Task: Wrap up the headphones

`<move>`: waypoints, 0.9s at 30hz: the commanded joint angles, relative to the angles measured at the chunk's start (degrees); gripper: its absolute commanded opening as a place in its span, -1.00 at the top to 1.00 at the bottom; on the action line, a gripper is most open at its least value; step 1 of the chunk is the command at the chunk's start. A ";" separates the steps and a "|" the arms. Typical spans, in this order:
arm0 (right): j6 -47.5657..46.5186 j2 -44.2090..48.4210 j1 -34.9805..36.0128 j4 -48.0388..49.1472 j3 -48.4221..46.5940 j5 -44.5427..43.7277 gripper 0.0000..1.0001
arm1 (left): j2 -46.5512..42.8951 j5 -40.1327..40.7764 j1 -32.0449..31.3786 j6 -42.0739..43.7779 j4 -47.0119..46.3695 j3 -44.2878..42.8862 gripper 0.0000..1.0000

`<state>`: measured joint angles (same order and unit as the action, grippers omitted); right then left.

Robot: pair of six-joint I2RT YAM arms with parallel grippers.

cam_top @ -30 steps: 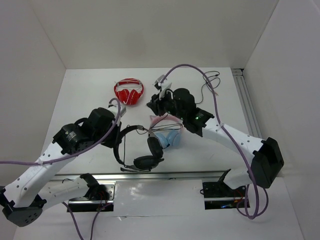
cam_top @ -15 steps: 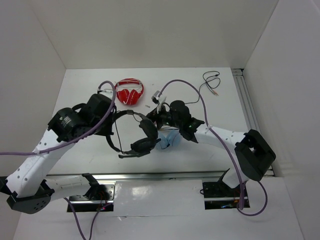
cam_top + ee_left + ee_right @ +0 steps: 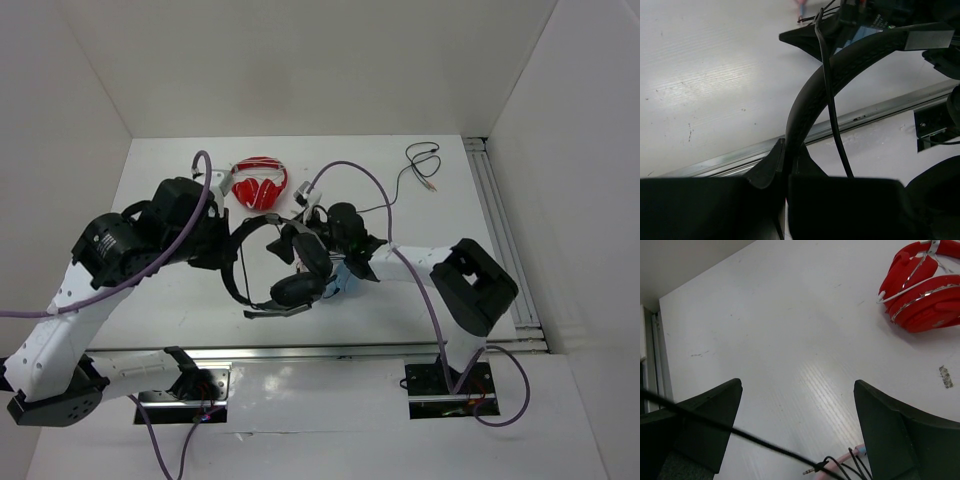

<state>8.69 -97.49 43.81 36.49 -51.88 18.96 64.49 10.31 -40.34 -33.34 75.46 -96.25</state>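
Careful: your left claw point(image 3: 788, 159) is clamped on the headband of the headphones point(image 3: 290, 288), held up over the middle of the surface point(image 3: 170, 300). Your right claw point(image 3: 797, 385) is spread, with the cable point(image 3: 747, 436) merely crossing its gap. Unpinched, it could slide out or snag the pink-and-blue pair point(image 3: 345, 278) below. Since a second ago, the headset has shifted away from the arm bases and the right arm has folded in beside it.

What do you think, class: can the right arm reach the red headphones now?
Probably yes: the open right pincer faces the red headphones across the table, with only a thin cable crossing its gap.
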 commanded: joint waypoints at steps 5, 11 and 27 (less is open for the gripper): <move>-0.26 -5.33 -1.45 6.56 -4.47 1.95 -0.25 | -1.91 -3.54 0.00 -1.72 -2.78 -2.19 1.00; 0.01 -0.61 -2.85 5.87 -2.35 -1.21 1.00 | -2.44 -4.41 0.00 -0.06 -4.00 -0.36 1.00; -2.36 7.32 -18.15 -18.82 -18.96 -4.72 1.00 | -10.35 -7.40 0.00 2.84 -6.47 15.04 1.00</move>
<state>6.79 -90.61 27.24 21.06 -69.04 16.38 56.71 8.25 -39.79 -33.01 66.59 -78.85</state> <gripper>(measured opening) 0.022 0.108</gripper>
